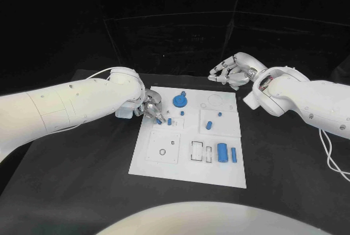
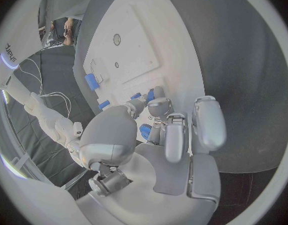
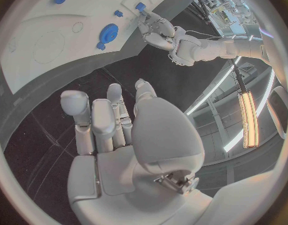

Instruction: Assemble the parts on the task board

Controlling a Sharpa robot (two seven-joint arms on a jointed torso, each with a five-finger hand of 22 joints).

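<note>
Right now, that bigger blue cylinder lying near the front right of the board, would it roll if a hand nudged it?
Probably. The larger blue cylinder lies on its side on the flat white task board, so a sideways nudge would likely roll it toward the thinner blue pin. It looks rigid and probably light.

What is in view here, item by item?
Board: one, white, mid-table.
Table: one, black, under the board.
Disc: one, blue, far part of the board.
Cylinders: two, blue, board's near right, side by side.
Small parts: several, blue, mid-board; exact count unclear.
Left hand: silver, at the board's left edge, fingertips at a small part.
Right hand: silver, beyond the board's far edge, holding nothing.
</note>
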